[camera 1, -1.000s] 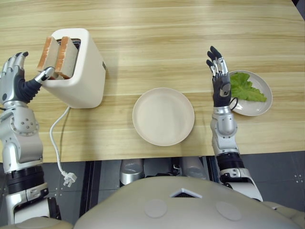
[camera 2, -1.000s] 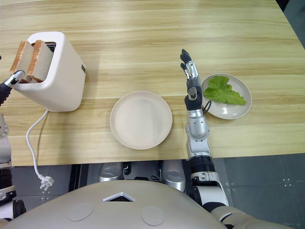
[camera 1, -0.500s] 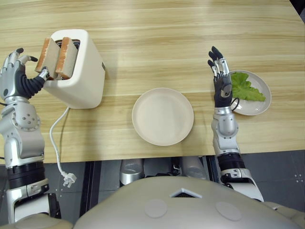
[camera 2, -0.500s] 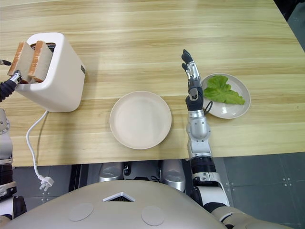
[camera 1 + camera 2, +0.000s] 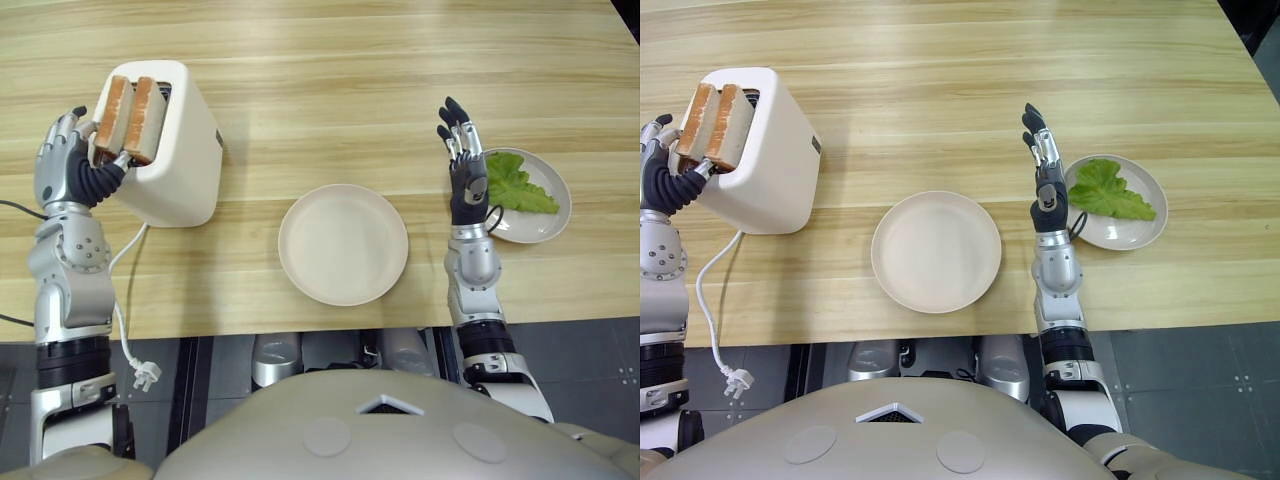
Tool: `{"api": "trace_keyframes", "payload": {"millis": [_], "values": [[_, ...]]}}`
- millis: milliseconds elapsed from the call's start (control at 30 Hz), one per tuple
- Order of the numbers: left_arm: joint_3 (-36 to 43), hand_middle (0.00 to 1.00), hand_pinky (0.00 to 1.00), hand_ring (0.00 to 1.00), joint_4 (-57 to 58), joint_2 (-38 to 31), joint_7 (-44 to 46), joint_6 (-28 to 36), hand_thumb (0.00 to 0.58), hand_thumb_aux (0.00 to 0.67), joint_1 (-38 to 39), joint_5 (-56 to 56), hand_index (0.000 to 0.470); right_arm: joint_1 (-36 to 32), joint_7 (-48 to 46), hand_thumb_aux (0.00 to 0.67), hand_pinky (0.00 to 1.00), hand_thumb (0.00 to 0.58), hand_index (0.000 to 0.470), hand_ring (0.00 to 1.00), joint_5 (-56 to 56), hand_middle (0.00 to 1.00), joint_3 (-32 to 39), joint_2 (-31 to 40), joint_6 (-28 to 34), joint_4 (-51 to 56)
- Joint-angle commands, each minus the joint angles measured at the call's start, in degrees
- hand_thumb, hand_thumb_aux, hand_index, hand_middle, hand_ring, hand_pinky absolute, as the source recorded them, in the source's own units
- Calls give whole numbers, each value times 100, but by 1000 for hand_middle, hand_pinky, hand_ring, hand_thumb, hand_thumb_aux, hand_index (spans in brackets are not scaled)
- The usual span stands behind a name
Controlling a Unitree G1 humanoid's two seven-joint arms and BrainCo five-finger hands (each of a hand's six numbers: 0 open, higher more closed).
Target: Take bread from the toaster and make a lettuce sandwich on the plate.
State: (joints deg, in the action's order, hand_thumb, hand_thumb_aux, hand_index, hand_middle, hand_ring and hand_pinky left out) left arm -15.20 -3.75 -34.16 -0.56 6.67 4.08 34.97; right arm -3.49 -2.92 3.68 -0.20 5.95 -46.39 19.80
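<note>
The left hand (image 5: 66, 165) is pressed against the left side of the toaster (image 5: 170, 150), by the near end of the two bread slices (image 5: 128, 105) standing in its slots; whether a slice is actually gripped cannot be told. This placement suits drawing out the outer slice, so the first step is judged to be just under way. The toaster stands near the left edge of the tabletop (image 5: 350, 70), and its power cord (image 5: 113, 290) is trailed over the front edge with the plug (image 5: 146, 375) hanging free. The empty plate (image 5: 343, 243) is set at the middle of the front edge, ready to receive the bread. The right hand (image 5: 463, 175) is held flat and released, empty, just beside the small dish (image 5: 545, 228) near the right front corner, where the lettuce leaf (image 5: 515, 185) lies, presumably to be taken up later. The tabletop is of pale wood planks, with grey floor tiles (image 5: 600, 350) below its front edge.
</note>
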Motion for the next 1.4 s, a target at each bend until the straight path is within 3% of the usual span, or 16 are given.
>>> {"api": "trace_keyframes", "payload": {"millis": [33,67,100,133,167,200,233,567,667,800,967,1067,1233,1400], "values": [[-23,0,0,0,-97,-25,-131,-24,567,570,-71,-72,391,27,18,0,0,0,0,0,35,0,-5,1,-4,92],[-96,0,0,0,-151,-31,-208,-43,567,570,-90,-83,391,27,16,0,0,0,0,0,38,0,-4,1,-5,93],[-166,0,0,0,-205,-33,-306,-73,580,670,-109,-82,460,27,15,0,0,0,0,0,42,0,-1,1,-6,95],[-236,0,0,0,-256,-21,-422,-113,580,670,-132,-88,460,28,13,0,0,0,0,0,46,0,2,1,-8,96],[-334,478,478,478,-349,3,-594,-175,580,670,-169,-97,460,28,12,0,0,0,0,0,51,0,5,1,-9,99],[-384,478,478,478,-397,19,-711,-219,580,670,-209,-103,460,27,14,0,0,0,0,0,55,0,3,3,-11,105],[-447,1000,1000,1000,-462,43,-853,-280,580,670,-253,-123,460,27,17,0,0,0,0,0,60,0,2,4,-13,109],[-743,1000,1000,1000,-1638,398,-1505,-1231,580,670,-564,-676,460,-162,240,0,0,0,0,0,317,0,-174,162,-55,62],[-617,1000,1000,1000,-2575,503,-885,-1068,580,670,-596,-1332,460,-322,775,0,0,0,0,0,1248,0,-536,710,-76,-101],[400,1000,1000,1000,-3125,729,514,-444,580,670,-400,-2817,460,-508,2214,0,0,0,0,0,3203,0,-681,1959,166,362],[1528,1000,1000,1000,-2325,1218,1272,-257,580,670,55,-3218,460,-920,4473,0,0,0,0,0,5381,0,248,3460,1151,1749],[2169,1000,1000,1000,-1641,1566,1536,-303,580,670,321,-3243,460,-1274,5402,0,0,0,0,0,6020,0,915,3960,1686,2870],[2719,1000,1000,1000,-734,1797,1807,-491,580,670,396,-3098,460,-1783,5878,0,0,0,0,0,6163,0,1715,4180,2051,4425],[2756,1000,1000,1000,-209,1580,2045,-556,580,670,264,-3028,460,-2122,5841,0,0,0,0,0,6091,0,2270,4130,2177,5059]]}}
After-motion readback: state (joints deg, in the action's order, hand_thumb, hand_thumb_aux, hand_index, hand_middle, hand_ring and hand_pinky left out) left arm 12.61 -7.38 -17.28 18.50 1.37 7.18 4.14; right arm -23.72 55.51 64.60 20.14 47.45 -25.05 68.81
